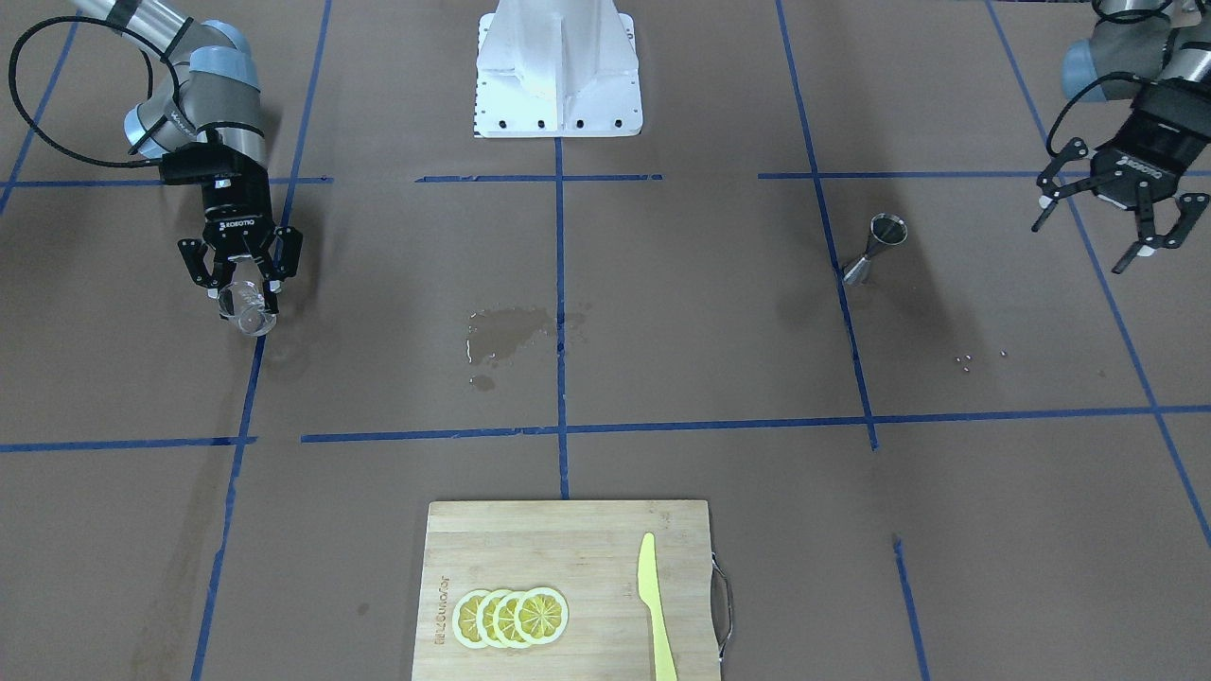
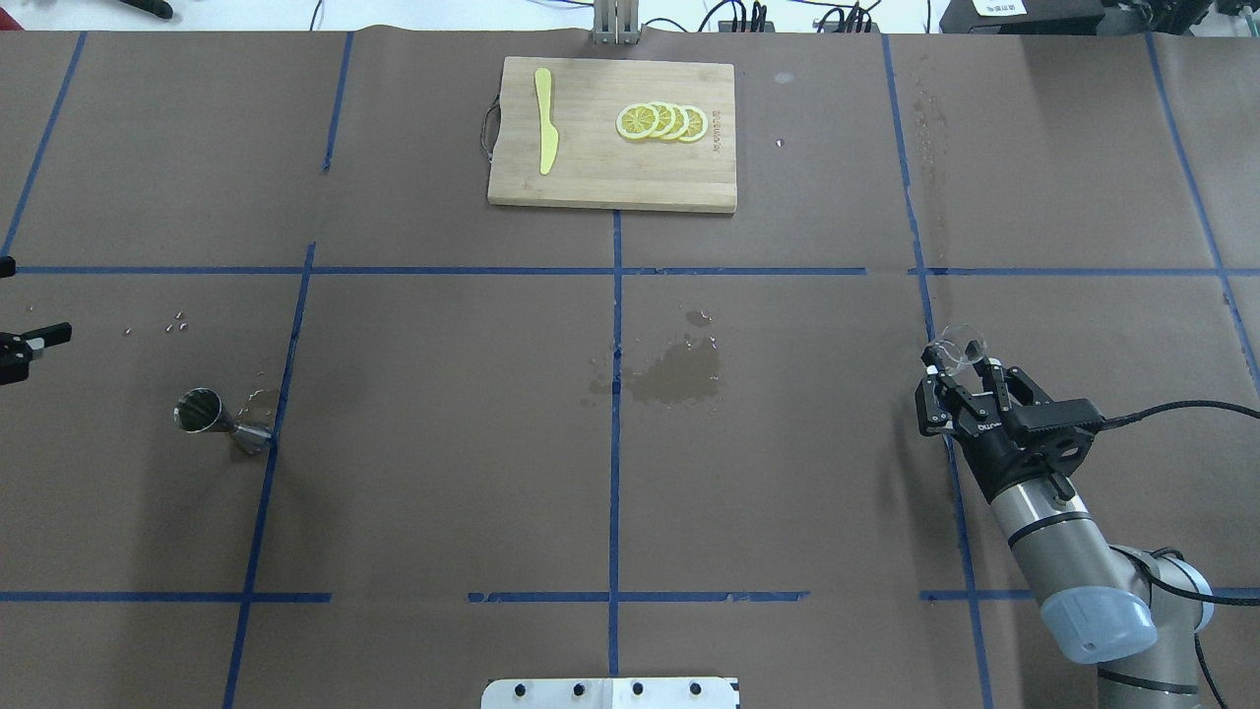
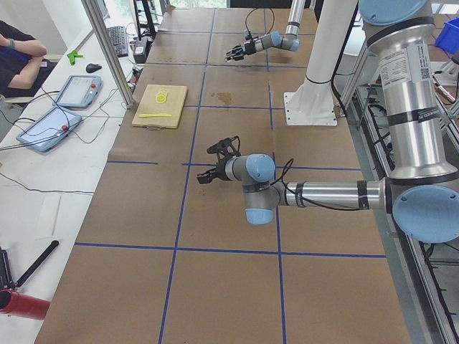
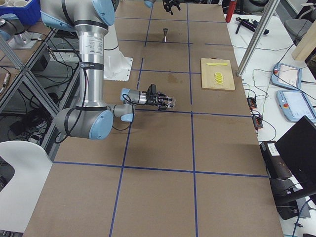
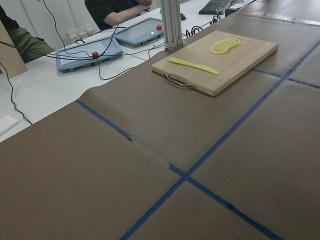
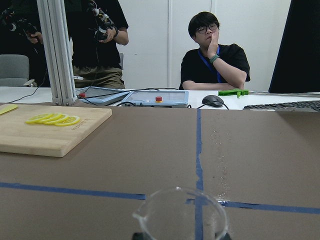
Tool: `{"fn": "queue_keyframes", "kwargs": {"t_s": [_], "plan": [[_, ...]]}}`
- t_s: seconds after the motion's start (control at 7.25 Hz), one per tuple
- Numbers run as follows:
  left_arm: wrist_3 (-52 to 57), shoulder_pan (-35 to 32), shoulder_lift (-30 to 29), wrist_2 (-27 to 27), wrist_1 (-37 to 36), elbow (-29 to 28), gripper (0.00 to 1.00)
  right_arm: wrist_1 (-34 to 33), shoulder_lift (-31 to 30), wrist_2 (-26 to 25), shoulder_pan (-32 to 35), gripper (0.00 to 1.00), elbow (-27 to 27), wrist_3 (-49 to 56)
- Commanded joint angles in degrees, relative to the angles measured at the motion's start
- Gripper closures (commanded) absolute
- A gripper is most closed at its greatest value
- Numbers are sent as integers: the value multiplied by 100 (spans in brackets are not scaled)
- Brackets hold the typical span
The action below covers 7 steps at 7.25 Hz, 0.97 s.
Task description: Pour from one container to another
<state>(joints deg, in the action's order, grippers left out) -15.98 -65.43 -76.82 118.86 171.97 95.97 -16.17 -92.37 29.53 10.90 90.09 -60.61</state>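
Opposed high views; board (image 1: 568, 544) apparently shared

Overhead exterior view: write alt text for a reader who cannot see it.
The right hand holds a glass at right; a steel jigger stands far left on the table. A wet patch marks the centre; a board with lemon slices and a knife lies at the far edge.

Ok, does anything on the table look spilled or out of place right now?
Yes: a dark wet patch sits in the middle of the table, well apart from the jigger and from the glass tumbler held in the right gripper. It looks like spilled liquid.
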Motion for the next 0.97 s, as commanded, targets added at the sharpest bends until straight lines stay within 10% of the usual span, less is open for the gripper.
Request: {"fn": "queue_keyframes", "kwargs": {"t_s": [0.0, 0.41, 0.83], "plan": [[778, -462, -26, 498, -1676, 19, 0, 0, 0, 0, 0, 100, -9, 6], [2268, -1468, -78, 498, -4269, 89, 0, 0, 0, 0, 0, 100, -18, 6], [2969, -2508, -1419, 481, -8516, 27, 0, 9, 0, 0, 0, 100, -18, -3]]}}
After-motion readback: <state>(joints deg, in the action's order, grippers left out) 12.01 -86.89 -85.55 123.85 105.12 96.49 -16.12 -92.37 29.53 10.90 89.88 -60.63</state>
